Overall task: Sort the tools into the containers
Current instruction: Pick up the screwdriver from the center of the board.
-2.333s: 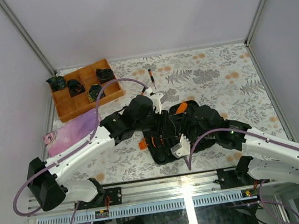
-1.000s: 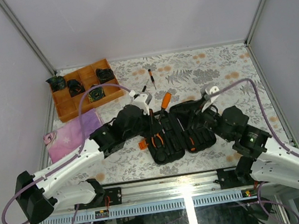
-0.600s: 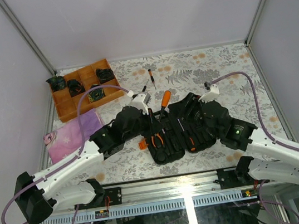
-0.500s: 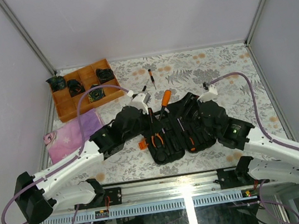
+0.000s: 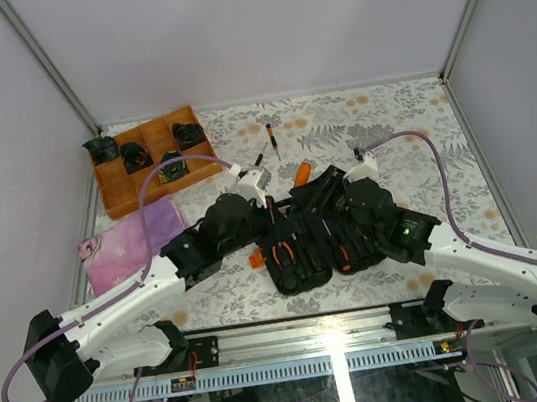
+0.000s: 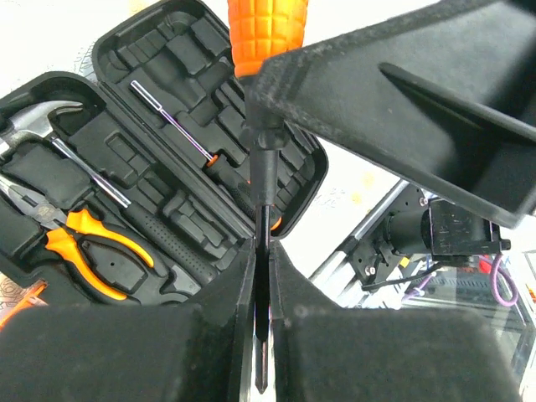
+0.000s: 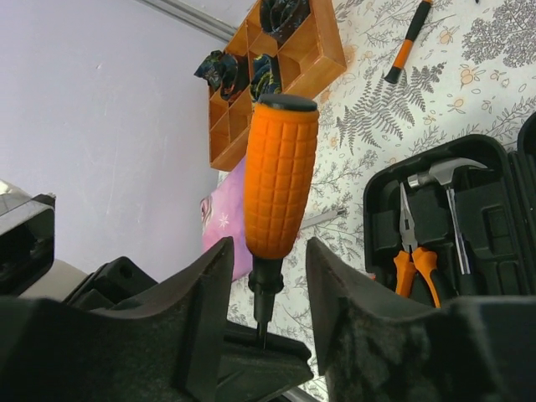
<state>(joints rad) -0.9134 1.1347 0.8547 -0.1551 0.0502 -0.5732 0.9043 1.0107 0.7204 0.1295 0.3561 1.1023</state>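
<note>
An orange-handled screwdriver (image 5: 299, 172) hangs above the open black case (image 5: 304, 268). My left gripper (image 6: 261, 268) is shut on its black shaft, and the orange handle (image 6: 268, 33) points away from it. My right gripper (image 7: 268, 251) stands open, one finger on each side of the handle's lower end (image 7: 280, 176), with a gap on both sides. In the case lie the orange-handled pliers (image 7: 414, 260), the hammer (image 7: 444, 176) and a thin driver (image 6: 176, 126). Two short orange-and-black drivers (image 5: 272, 140) lie on the table behind the case.
The wooden divided tray (image 5: 117, 188), with dark bundles in its cells, stands at the back left. A pink cloth (image 5: 133, 239) lies in front of it. A small orange tab (image 5: 255, 260) sits at the case's left edge. Both arms reach over the case.
My right arm has swung left and brought its open fingers around the screwdriver's handle. The left gripper has closed on the shaft, shifting only slightly.
</note>
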